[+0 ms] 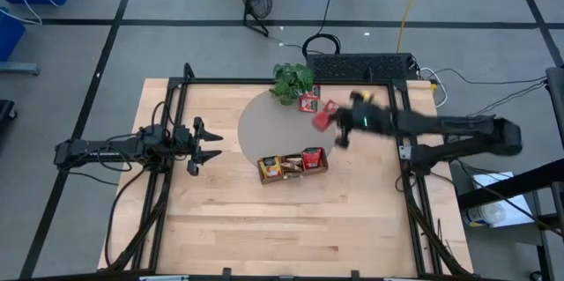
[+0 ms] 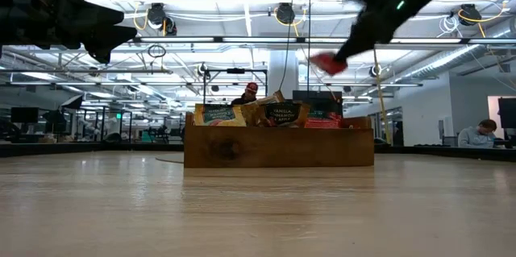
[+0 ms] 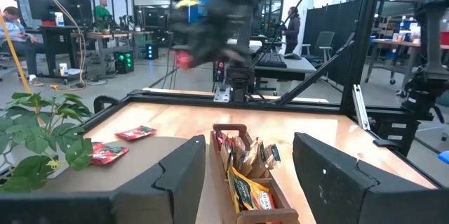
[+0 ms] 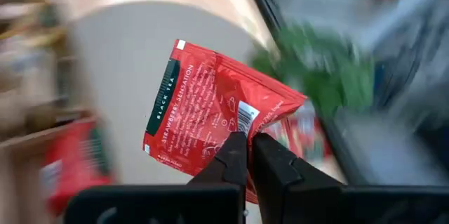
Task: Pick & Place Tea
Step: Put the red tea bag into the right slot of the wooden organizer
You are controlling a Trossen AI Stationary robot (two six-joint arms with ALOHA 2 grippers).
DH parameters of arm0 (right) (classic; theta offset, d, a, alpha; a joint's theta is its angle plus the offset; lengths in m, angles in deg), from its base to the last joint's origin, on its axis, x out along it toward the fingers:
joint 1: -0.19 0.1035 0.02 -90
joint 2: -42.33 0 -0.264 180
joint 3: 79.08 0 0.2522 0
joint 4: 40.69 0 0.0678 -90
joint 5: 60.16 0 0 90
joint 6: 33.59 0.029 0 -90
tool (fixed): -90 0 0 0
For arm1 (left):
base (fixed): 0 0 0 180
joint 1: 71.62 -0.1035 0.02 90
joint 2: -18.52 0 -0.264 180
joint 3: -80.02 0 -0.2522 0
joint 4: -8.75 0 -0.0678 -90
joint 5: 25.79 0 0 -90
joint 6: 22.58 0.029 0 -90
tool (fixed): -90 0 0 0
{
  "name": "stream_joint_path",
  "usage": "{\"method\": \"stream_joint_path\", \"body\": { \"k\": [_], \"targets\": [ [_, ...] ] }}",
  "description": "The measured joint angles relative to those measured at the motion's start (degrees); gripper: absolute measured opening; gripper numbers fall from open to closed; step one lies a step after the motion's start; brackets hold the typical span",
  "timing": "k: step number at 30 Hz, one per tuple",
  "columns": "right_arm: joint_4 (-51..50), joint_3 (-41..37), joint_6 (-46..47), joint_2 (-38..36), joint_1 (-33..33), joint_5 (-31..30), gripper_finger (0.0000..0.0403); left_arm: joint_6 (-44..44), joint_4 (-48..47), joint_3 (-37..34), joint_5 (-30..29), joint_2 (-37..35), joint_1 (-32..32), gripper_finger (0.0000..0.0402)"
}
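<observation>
- A red tea packet (image 4: 210,112) is hanging in the air above the table, pinched at one edge between the fingers of the right gripper (image 4: 249,155); its label is reading "BLACK TEA" and "STRAWBERRY SENSATION".
- In the high view, this held packet (image 1: 321,121) is sitting over the edge of the grey round mat (image 1: 264,131), toward the table's far right corner and clear of the surface.
- In the low view, the packet (image 2: 328,63) is showing well above the wooden tray (image 2: 278,146).
- The right gripper (image 1: 339,127) is standing closed on the packet, jaws nearly together, with the right arm reaching in from the table's right edge.
- Two more red packets (image 1: 309,101) are lying flat on the mat near the table's far edge, just beside the potted plant (image 1: 292,80).
- The wooden tray (image 1: 292,166) is resting near the table's centre, at the mat's near rim, and is holding upright packets: orange-yellow ones (image 1: 272,167) at its left end, red ones (image 1: 312,157) at its right end.
- The left gripper (image 1: 209,144) is hovering over the left part of the table (image 1: 264,228), well apart from the tray, with its fingers half open and gripping nothing.
- People are sitting at desks in the room beyond the table.
</observation>
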Motion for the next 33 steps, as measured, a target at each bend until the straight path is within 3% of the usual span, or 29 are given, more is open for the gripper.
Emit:
{"method": "stream_joint_path", "body": {
  "k": [5, 7, 10, 19, 26, 33],
  "targets": [
    [0.03, 0.03, -12.52, 4.56, 24.98, -25.19, 0.0001, -0.02, 0.0, 0.0, 0.0, 0.02, 0.02, 0.0214],
    [0.3, 0.01, -16.73, 8.39, 30.88, -30.88, 0.0001, 0.0, 0.0, 0.0, 0.0, 0.0, 0.02, 0.0214],
    [1.92, 1.54, -20.14, 14.89, 34.64, -35.24, 0.0001, -0.01, 0.0, 0.0, 0.0, 0.02, 0.0, 0.0214],
    [-3.78, 11.2, -30.66, 29.4, 33.56, -36.91, 0.0, -0.02, 0.0, 0.0, 0.0, 0.02, 0.0, 0.0214],
    [-8.74, 13.78, -27.87, 30.87, 32.68, -36.46, 0.0, -0.01, 0.0, 0.0, 0.0, 0.01, 0.0, 0.0214],
    [-9.62, 13.04, -22.62, 30.9, 31.87, -31.87, 0.0, 0.0, 0.0, 0.0, 0.0, 0.02, 0.0, 0.0214]
  ]
}}
